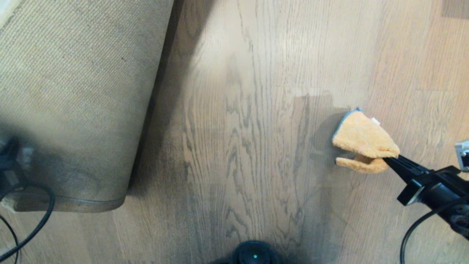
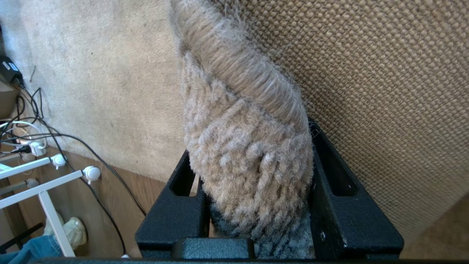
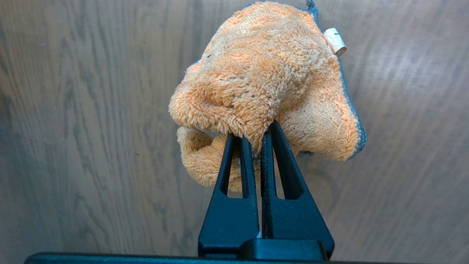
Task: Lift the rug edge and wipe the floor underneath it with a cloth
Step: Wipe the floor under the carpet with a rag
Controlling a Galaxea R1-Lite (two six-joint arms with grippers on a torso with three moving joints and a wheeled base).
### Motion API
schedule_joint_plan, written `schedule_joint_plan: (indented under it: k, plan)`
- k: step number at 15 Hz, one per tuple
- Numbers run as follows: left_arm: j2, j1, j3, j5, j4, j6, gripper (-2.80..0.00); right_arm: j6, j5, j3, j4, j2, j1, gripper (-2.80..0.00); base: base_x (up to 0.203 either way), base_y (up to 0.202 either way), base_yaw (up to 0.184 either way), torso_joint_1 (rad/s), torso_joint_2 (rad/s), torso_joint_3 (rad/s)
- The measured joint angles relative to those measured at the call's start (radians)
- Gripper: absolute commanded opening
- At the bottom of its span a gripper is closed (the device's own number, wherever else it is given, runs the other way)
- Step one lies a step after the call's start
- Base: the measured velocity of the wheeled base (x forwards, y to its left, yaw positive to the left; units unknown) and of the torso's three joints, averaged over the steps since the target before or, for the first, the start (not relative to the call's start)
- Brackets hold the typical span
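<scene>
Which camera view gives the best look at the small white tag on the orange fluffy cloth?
The right wrist view: the small white tag shows large and rolled at the blue edging of the orange fluffy cloth, which the right gripper pinches. The head view shows it only as a tiny speck. The left wrist view does not show it.

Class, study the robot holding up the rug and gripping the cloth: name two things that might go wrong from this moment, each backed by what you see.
1. The left gripper pinches only a thick fold of the rug edge; the heavy rug might slip out and drop back onto the floor.
2. The right gripper holds the cloth bunched by one fold, so it may wipe with little contact or pull loose when dragged.
</scene>
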Motion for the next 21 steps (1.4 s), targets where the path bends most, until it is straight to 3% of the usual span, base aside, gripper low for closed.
schedule_joint_plan:
  k: [9,12,16,21]
  plan:
    - [0.000,-0.001,0.008,0.003,0.002,0.001,-2.80,0.000,0.004,-0.016,0.000,0.008,0.002,-2.80,0.000,0.000,0.000,0.000,0.00,0.000]
    - [0.000,-0.001,0.014,0.004,0.003,0.001,-2.80,-0.010,0.007,-0.061,0.000,0.044,0.043,-2.80,0.000,0.000,0.000,0.000,0.00,0.000]
    - [0.002,-0.001,0.014,0.004,0.005,0.001,-2.80,-0.010,0.007,-0.118,0.000,0.129,0.206,-2.80,0.000,0.000,0.000,0.000,0.00,0.000]
    - [0.003,-0.001,0.020,0.003,0.013,0.001,-2.80,0.003,0.004,-0.245,0.000,0.264,0.501,-2.80,0.000,0.000,0.000,0.000,0.00,0.000]
